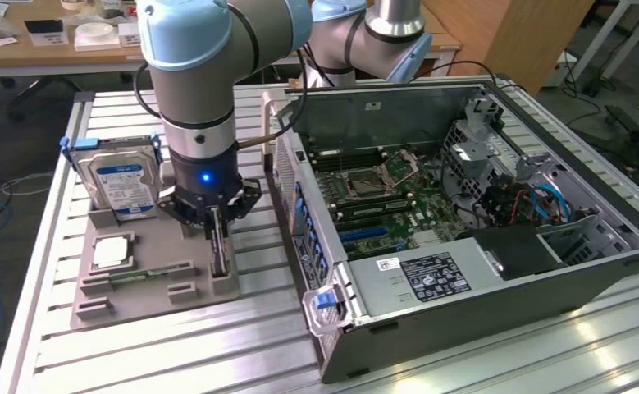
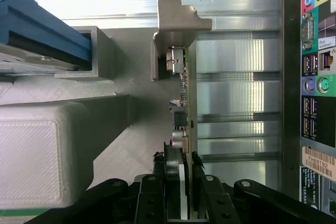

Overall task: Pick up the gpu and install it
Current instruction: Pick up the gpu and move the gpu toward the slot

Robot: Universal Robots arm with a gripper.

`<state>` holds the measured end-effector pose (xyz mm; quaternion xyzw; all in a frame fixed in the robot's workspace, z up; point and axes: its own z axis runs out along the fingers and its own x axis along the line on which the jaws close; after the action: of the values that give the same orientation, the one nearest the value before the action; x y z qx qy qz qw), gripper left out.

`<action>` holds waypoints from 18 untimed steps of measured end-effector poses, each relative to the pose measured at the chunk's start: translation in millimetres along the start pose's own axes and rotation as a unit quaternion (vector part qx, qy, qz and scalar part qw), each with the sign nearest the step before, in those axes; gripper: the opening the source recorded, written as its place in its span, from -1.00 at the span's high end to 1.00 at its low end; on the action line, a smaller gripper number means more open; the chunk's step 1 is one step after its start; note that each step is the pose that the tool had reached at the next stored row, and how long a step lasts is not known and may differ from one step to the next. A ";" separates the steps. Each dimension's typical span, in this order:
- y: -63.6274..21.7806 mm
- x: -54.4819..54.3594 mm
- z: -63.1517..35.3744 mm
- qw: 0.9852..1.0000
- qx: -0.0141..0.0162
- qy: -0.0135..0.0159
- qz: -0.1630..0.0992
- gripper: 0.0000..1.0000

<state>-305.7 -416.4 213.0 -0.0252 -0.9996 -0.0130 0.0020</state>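
The gpu (image 1: 221, 250) stands on edge in a slot at the near right corner of the grey holder tray (image 1: 144, 300). My gripper (image 1: 213, 220) points straight down over it, its black fingers either side of the card's upper edge. The wrist view looks along the gpu (image 2: 187, 93) edge-on, with its silver end bracket (image 2: 176, 22) at the far end. One black finger (image 2: 170, 169) presses one face and its twin the other, so the gripper (image 2: 184, 170) is shut on the card. The card still sits in the tray's slot.
The open computer case (image 1: 581, 254) lies on its side at the exterior view's right, motherboard (image 1: 390, 193) exposed, its rear port panel (image 2: 315, 77) close by. On the tray are a hard drive (image 1: 122, 185), a processor chip (image 1: 111, 253) and a memory stick (image 1: 133, 275).
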 end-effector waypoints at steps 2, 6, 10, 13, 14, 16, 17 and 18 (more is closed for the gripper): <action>0.0 0.0 0.0 1.000 0.000 0.000 0.000 0.42; 0.1 0.0 -0.6 1.000 0.000 0.000 0.000 0.42; 0.3 0.0 -11.6 1.000 0.000 0.000 0.000 0.42; 0.6 0.1 -24.3 1.000 0.000 0.000 0.000 0.42; 0.8 0.1 -28.7 1.000 0.000 0.000 0.000 0.42; 1.0 0.2 -37.7 1.000 0.000 0.000 0.000 0.42; 1.1 0.2 -42.2 1.000 0.000 0.000 0.000 0.42; 1.2 0.2 -47.1 1.000 0.000 0.000 0.000 0.42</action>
<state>-305.7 -416.4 260.1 -0.0252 -0.9996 -0.0130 0.0020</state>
